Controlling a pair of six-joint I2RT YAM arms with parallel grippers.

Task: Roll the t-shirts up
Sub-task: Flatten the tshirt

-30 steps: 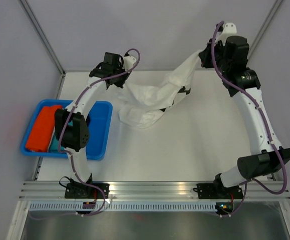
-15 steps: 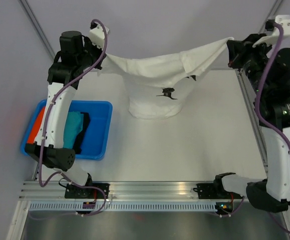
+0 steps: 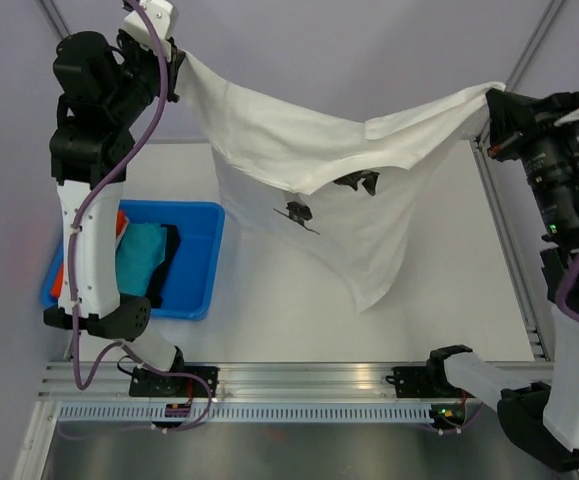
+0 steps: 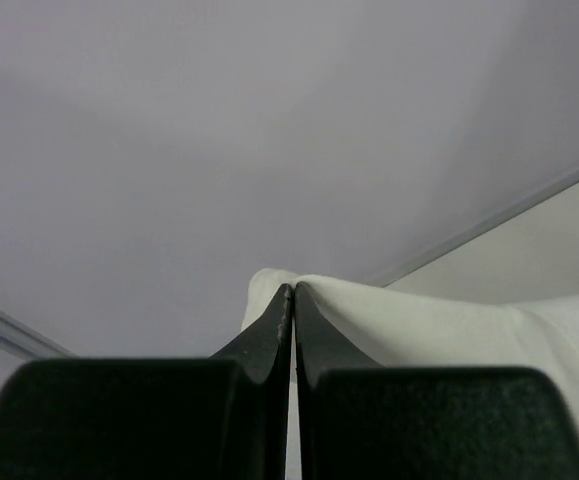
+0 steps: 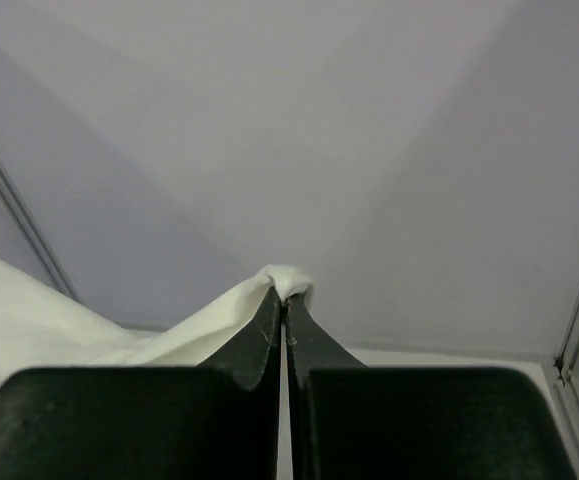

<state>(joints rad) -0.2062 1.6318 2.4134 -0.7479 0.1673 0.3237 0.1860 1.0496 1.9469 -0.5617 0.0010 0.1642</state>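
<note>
Top external view: the white t-shirt [image 3: 309, 170] hangs stretched across the upper half of the frame, above the worktop [image 3: 269, 320]. The left hand [image 3: 176, 62], upper left, is clenched on one end of the cloth. The right hand [image 3: 489, 108], upper right, is clenched on the other end. The shirt's body droops to a point near frame centre, black print [image 3: 297, 212] visible. A blue bin [image 3: 201, 290] holding folded cloths sits at left.

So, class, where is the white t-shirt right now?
In the top external view, the white t-shirt hangs stretched in mid-air between the left gripper and the right gripper, above the table, right of the blue bin.
</note>
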